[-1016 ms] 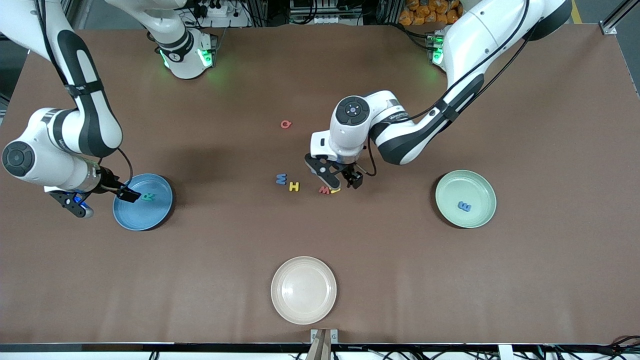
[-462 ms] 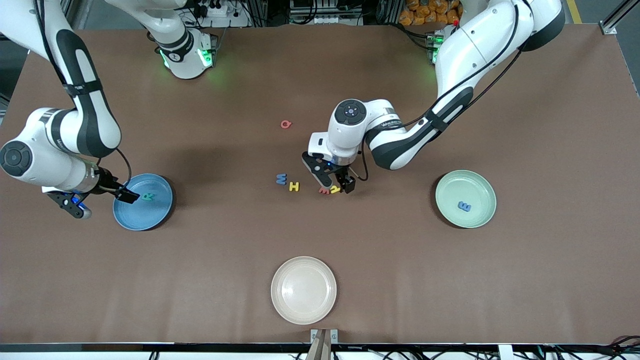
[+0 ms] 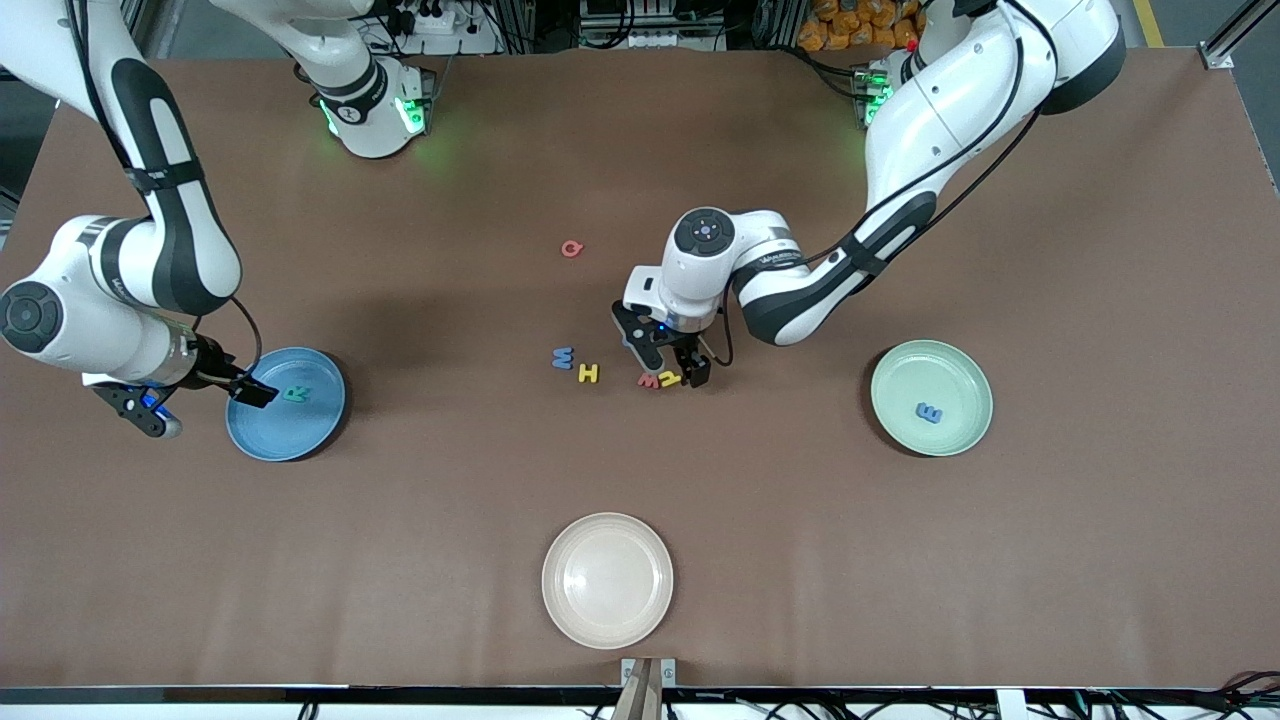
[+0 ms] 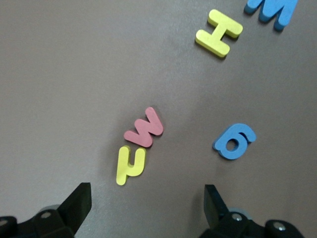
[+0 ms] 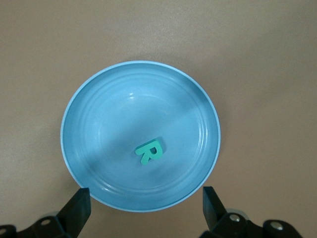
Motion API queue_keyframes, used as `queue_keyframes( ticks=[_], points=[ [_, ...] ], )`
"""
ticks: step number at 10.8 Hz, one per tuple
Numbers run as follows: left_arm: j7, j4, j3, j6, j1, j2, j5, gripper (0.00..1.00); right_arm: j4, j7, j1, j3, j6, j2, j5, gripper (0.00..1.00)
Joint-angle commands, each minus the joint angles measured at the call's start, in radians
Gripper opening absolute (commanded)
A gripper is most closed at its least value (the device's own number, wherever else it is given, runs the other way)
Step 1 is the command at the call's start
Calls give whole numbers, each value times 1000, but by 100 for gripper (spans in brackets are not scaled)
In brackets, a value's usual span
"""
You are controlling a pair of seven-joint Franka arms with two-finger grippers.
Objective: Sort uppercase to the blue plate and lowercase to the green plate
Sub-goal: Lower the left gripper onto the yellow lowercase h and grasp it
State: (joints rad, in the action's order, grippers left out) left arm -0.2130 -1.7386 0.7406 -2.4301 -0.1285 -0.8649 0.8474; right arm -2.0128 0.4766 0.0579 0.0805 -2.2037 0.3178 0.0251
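My left gripper (image 3: 672, 362) hangs open low over the table's middle, above the yellow h (image 3: 671, 378) (image 4: 131, 164) and the red w (image 3: 649, 380) (image 4: 144, 127), which touch. The blue g (image 4: 235, 141) lies beside them, apart. The yellow H (image 3: 589, 373) (image 4: 219, 32) and blue W (image 3: 563, 357) (image 4: 272, 10) lie toward the right arm's end, and the pink Q (image 3: 571, 248) lies farther back. The blue plate (image 3: 262, 432) (image 5: 109, 114) holds the teal R (image 3: 295, 394) (image 5: 149, 151). My right gripper (image 3: 205, 405) (image 5: 146, 198) waits open over its rim. The green plate (image 3: 955, 375) holds the blue e (image 3: 929, 412).
A cream plate (image 3: 607, 580) with nothing on it sits near the table's front edge, nearer the camera than the letters. Bare brown table (image 3: 450, 480) stretches between the plates.
My left gripper has come down closer to the red w and yellow h, and its arm has folded in. The right arm has hardly moved.
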Motion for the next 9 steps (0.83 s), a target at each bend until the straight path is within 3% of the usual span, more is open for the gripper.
queue_keyframes(
  ticks=[1, 4, 9],
  points=[
    [27, -6, 0, -20, 6, -3, 28, 95, 5, -16, 17, -13, 7, -2, 7, 100],
    [76, -3, -16, -26, 7, -9, 28, 85, 6, -16, 16, -13, 5, 3, 4, 100],
    [76, 7, -35, -43, 6, -13, 22, 79, 8, -15, 14, -13, -1, 13, 1, 100]
  ],
)
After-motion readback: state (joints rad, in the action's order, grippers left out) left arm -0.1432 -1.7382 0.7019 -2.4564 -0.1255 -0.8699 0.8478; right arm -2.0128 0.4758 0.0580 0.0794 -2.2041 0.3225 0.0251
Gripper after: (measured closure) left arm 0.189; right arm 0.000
